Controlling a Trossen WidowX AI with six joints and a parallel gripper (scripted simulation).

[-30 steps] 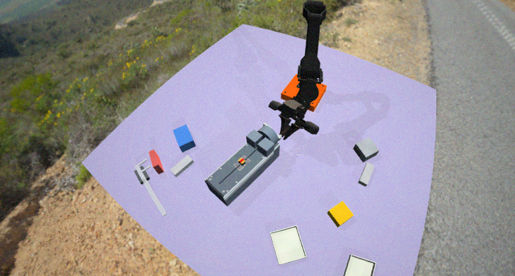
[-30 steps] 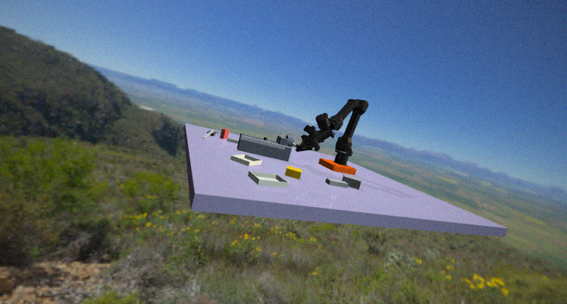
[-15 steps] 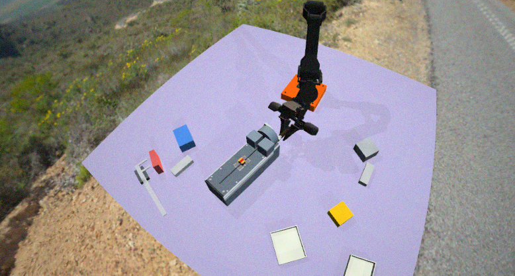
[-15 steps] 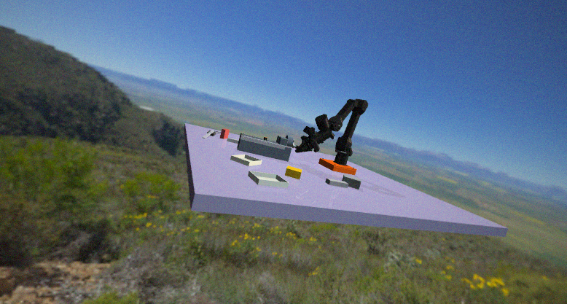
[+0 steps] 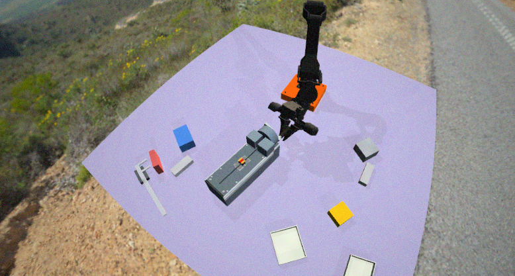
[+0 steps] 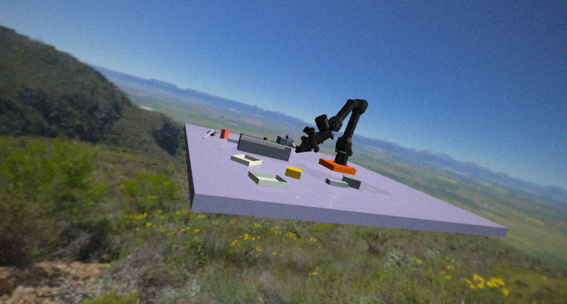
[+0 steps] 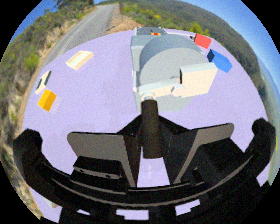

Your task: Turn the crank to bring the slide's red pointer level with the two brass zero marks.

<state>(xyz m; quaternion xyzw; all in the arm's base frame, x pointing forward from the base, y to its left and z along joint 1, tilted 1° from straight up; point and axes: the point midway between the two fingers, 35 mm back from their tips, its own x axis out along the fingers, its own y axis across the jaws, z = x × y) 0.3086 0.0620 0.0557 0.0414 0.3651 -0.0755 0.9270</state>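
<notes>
The machine is a long slate-grey box with a slotted top and a round drum at its end near the arm. The small red pointer sits in the slot close to yellow brass marks; whether it is exactly level with them is too small to tell. It is tiny in the wrist view. The pale crank arm crosses the drum's face, with a dark cylindrical handle sticking out towards the wrist. My gripper is shut on this handle, at the drum end.
A blue block, a red block, a pale bar and a T-shaped grey piece lie beyond the machine. A yellow block, two grey blocks and two white trays are on the other side.
</notes>
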